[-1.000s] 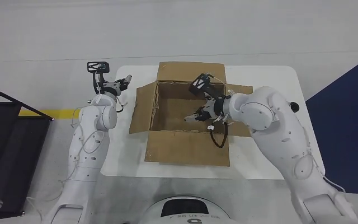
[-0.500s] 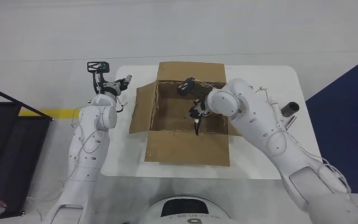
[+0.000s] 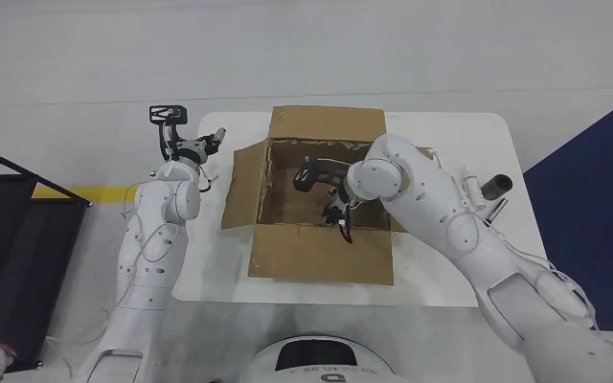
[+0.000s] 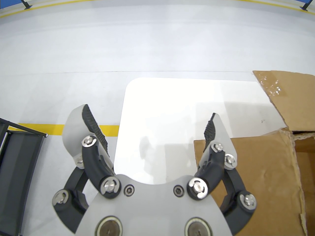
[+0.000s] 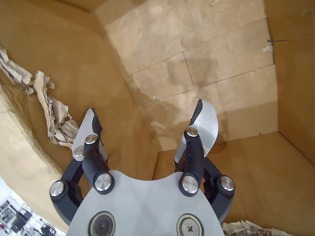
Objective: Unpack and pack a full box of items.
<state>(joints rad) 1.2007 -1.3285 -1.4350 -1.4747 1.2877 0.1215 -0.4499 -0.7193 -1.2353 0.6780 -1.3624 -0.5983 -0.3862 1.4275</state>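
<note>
An open cardboard box (image 3: pixel 326 123) stands in the middle of the white table (image 3: pixel 450 134), all flaps folded outward. My right gripper (image 3: pixel 333 203) is down inside it, near the front wall. In the right wrist view this gripper (image 5: pixel 147 106) is open with nothing between its fingers, over the bare box floor (image 5: pixel 196 50). My left gripper (image 3: pixel 215 139) hangs open and holding nothing above the table's far left corner. In the left wrist view it (image 4: pixel 149 111) sits over bare table, beside the box's left flap (image 4: pixel 258 173).
Torn paper edging (image 5: pixel 49 99) runs along one inner wall of the box. A dark cylindrical thing (image 3: pixel 498 184) shows by the right arm near the table's right side. A black rack (image 3: pixel 29 249) stands on the floor left of the table.
The right arm has swung over the box, and its gripper has moved lower inside it. The left arm has not moved.
</note>
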